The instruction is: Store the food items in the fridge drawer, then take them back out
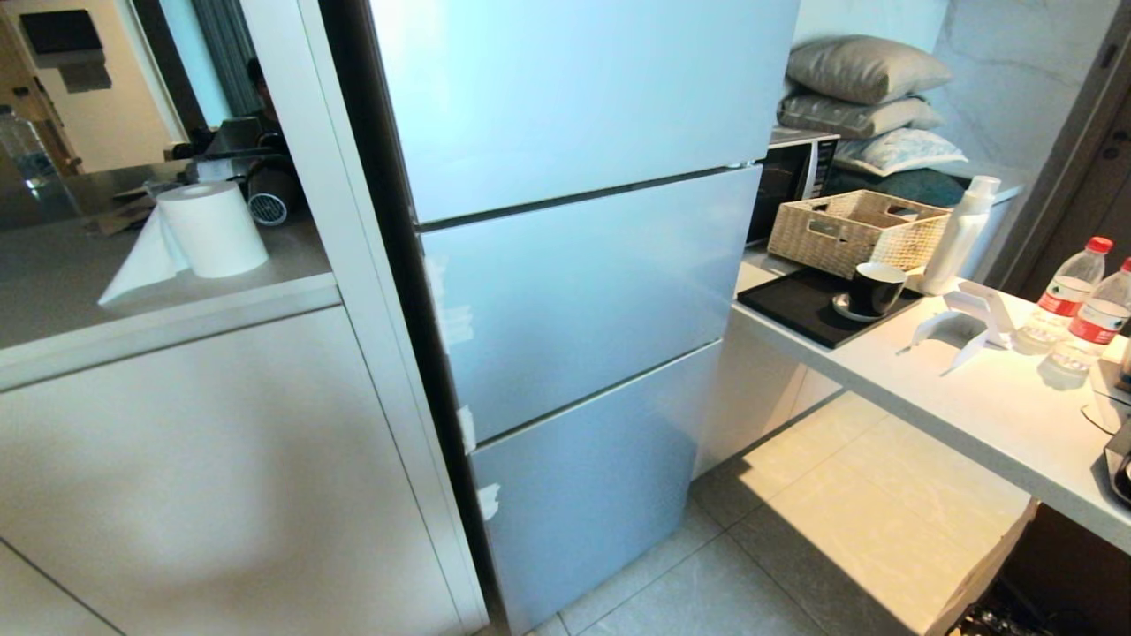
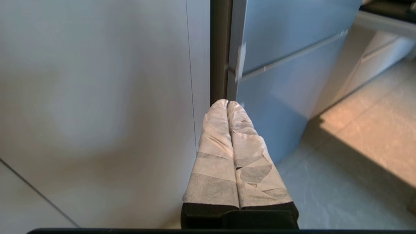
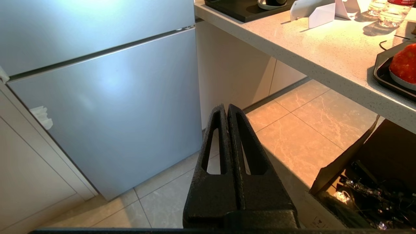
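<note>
Fridge (image 1: 574, 291) fronts closed — both grippers pinched together.

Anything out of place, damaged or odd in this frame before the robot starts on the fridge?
Nothing spilled or broken. The only oddity: whitish scuffed patches along the left edge of the fridge fronts, like tape remnants or worn finish. All fronts are closed. A red food item sits on a dark tray on the counter.

A red food item (image 3: 404, 63) shows at the far right edge of the right wrist view. It is a bumpy, roundish red lump, partly cut off by the frame. It sits on a pale plate inside a dark tray, up on the light countertop. The fridge's pale blue fronts are all closed, so the clear drawer is hidden.
</note>
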